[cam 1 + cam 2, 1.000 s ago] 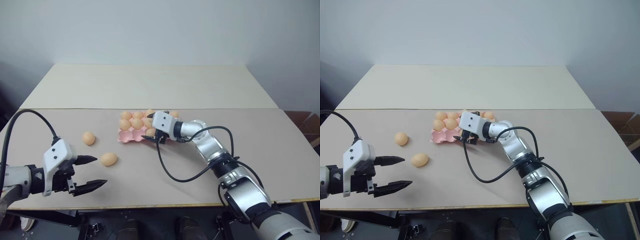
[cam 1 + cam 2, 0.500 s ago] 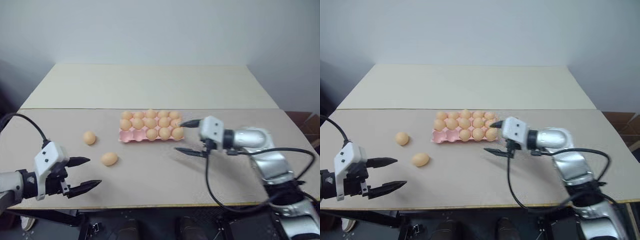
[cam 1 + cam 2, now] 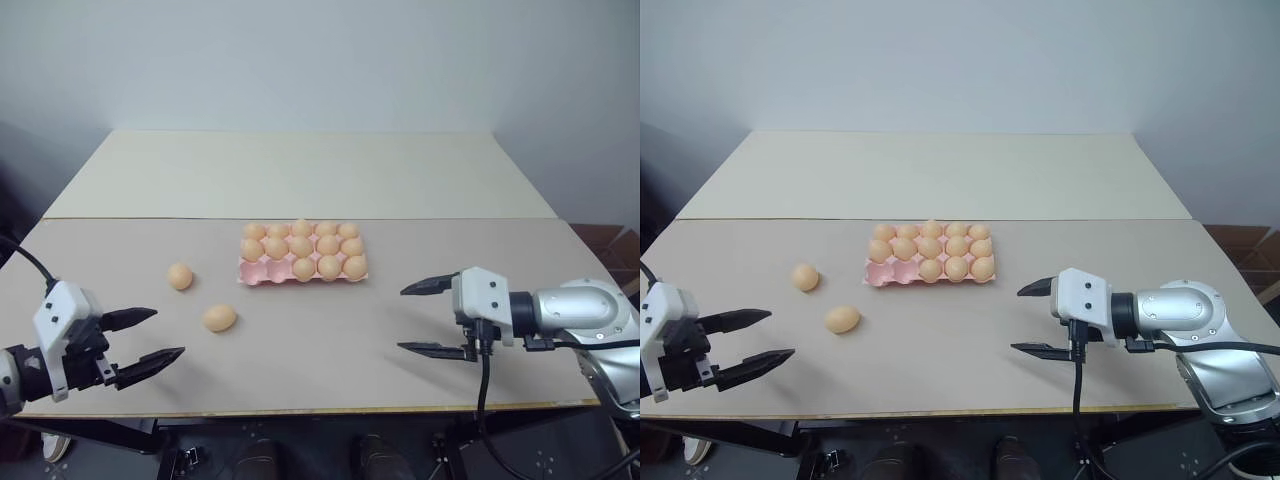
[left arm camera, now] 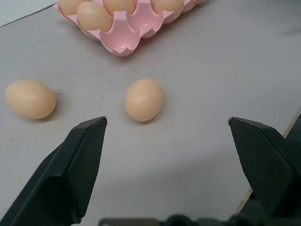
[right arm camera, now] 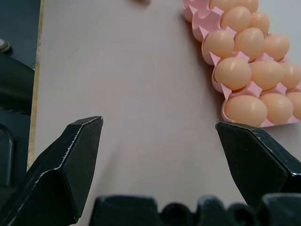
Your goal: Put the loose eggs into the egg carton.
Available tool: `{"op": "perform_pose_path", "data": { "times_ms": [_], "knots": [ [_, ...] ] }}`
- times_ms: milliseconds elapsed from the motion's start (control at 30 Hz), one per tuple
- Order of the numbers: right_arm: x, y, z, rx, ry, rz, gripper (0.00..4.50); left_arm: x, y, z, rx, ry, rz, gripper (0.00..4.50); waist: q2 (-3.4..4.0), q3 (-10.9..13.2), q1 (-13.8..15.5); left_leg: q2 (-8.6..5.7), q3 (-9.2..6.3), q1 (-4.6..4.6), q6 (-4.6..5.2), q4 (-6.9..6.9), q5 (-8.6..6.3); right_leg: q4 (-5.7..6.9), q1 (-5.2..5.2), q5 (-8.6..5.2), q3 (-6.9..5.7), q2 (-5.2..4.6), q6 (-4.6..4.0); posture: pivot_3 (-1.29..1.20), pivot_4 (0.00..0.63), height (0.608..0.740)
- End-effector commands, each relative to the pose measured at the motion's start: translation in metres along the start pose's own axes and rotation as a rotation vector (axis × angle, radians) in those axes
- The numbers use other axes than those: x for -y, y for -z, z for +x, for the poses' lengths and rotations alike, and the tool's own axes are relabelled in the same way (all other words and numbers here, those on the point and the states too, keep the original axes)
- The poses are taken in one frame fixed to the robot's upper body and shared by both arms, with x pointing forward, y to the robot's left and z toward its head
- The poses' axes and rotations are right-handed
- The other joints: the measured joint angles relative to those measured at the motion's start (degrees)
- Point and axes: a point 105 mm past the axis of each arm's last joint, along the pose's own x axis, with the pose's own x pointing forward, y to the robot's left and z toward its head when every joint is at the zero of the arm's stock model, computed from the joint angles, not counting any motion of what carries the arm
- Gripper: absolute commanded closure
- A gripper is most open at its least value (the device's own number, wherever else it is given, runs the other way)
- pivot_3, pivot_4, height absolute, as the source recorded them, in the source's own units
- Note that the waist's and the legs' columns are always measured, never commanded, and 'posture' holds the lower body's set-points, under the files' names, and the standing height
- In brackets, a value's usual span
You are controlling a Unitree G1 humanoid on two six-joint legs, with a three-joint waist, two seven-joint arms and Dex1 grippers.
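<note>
Loose eggs: two lie on the worktop, apart from each other, to the robot's left of the egg carton.

Left claw hangs low over the near left edge, fingers spread wide, nothing between them. The nearer egg sits just ahead of it; the farther egg lies beyond, farther from the carton's left end. In the left wrist view both rest on their sides, long axes roughly level.

Right claw is to the robot's right of the carton, also wide and empty, hovering near the front edge, well apart from both eggs.

Handling, judged: light, smooth, matte shell; likely brittle if real, and prone to roll or squirt out under a pinch. Best hold is across the short axis at the widest girth, pads on opposite flanks, gentle closure, then lower into a cup blunt or pointed end down.

Carton: pale pink, moulded cups, three rows of five. The near-left cups look vacant; the exact count of free cups is hard to read from the head views. It looks thin and light, and may slide if nudged.

Surface: flat grey-beige worktop, matte, with a second paler table butted behind. Plain pale wall beyond; a cardboard box at the right edge.
</note>
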Motion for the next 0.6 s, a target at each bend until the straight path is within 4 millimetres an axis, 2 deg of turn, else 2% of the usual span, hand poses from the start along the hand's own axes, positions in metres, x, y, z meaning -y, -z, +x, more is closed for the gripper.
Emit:
{"op": "perform_pose_path", "data": {
  "times_ms": [33, 200, 367, 600],
  "knots": [
    [0.005, -0.008, -0.008, -0.006, 0.046, -0.041, 0.02, 0.002, -0.007, -0.003, 0.010, -0.013, 0.033, 0.00, 0.00, 0.00, 0.00, 0.00, 0.00, -0.01, 0.00, 0.00, 0.00, -0.01, 0.00, 0.00, 0.00, 0.00, 0.00, 0.00, 0.150, 0.740],
    [0.003, -0.009, -0.006, 0.000, 0.051, -0.034, 0.02, 0.001, -0.006, 0.005, -0.002, -0.006, 0.040, 0.00, 0.00, 0.00, 0.10, 0.01, -0.01, 0.02, -0.04, 0.00, -0.02, 0.00, 0.00, 0.00, -0.01, 0.00, 0.00, 0.00, 0.150, 0.740],
    [0.002, -0.009, -0.002, 0.003, 0.068, -0.029, 0.02, -0.011, -0.001, 0.021, 0.038, -0.070, 0.028, 0.00, 0.00, 0.00, 0.55, 0.00, -0.01, 0.03, -0.06, 0.00, -0.04, 0.00, 0.03, 0.01, -0.01, -0.01, 0.01, 0.00, 0.150, 0.740],
    [0.002, -0.012, 0.010, 0.029, 0.121, -0.016, 0.02, -0.016, 0.007, 0.047, 0.128, -0.031, -0.017, 0.00, -0.02, -0.01, 1.02, 0.00, -0.01, -0.05, 0.02, 0.00, 0.01, -0.03, 0.00, 0.01, -0.02, 0.02, 0.01, 0.00, 0.150, 0.740]
  ]
}}
